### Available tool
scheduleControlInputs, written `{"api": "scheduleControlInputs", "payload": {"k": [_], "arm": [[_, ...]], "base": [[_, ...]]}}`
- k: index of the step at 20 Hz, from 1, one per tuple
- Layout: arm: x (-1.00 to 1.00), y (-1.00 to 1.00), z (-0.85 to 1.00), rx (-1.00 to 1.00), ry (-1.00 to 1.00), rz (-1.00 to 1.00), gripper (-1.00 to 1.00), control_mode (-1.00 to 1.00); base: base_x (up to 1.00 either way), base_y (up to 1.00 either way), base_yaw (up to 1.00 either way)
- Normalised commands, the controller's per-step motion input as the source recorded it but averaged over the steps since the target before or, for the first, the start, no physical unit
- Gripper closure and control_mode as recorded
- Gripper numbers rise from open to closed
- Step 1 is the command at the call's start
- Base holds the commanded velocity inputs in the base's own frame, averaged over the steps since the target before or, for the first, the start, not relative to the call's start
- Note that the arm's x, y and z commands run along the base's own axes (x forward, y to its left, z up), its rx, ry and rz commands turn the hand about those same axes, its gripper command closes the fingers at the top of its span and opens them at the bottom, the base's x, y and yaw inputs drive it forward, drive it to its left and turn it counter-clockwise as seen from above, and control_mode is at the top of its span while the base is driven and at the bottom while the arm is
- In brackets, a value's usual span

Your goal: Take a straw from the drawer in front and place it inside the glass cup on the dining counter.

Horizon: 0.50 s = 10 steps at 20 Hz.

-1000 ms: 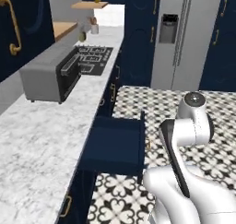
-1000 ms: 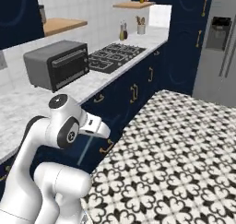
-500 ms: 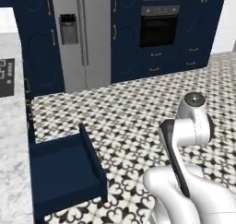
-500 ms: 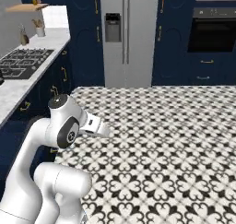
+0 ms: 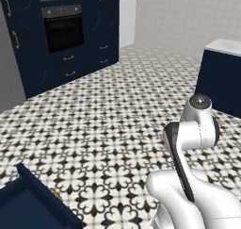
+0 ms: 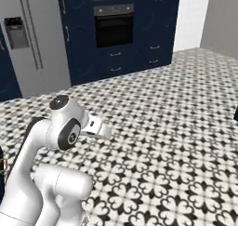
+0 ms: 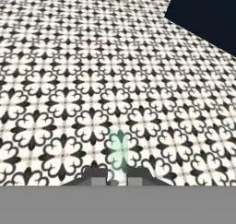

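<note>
1. Nearest thing first: in the hand view the pincer [image 7: 117, 179] is closed right down, and a pale green see-through straw [image 7: 119, 154] pokes up from between the fingertips [image 7: 95, 178]. So it's got the straw pinched at one end, with the long axis running straight out along the pincer's pointing direction, over the patterned floor [image 7: 69, 80].

2. Next out, the open drawer [image 5: 28, 204] sits at the bottom-left corner of the left base view, navy with a bit of brass handle showing. Looks like that part of the job is behind us.

3. Farther off, a navy block with a pale top [image 5: 221, 77] stands at the right edge of the left base view. I'd guess that's the dining counter. In the hand view a dark navy panel [image 7: 207, 20] fills the top-right corner, so the target lies ahead and off to the right of the pincer.

4. The glass cup: can't spot it yet, so its exact place on the counter is anyone's guess.
</note>
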Motion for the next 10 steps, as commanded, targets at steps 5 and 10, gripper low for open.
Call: {"api": "scheduleControlInputs", "payload": {"k": [5, 10], "arm": [[0.0, 0.0, 0.0, 0.0, 0.0, 0.0, 1.0, 1.0], [0.0, 0.0, 0.0, 0.0, 0.0, 0.0, 1.0, 1.0]], "base": [[0.62, 0.0, -0.63], [0.84, 0.0, -0.61]]}}
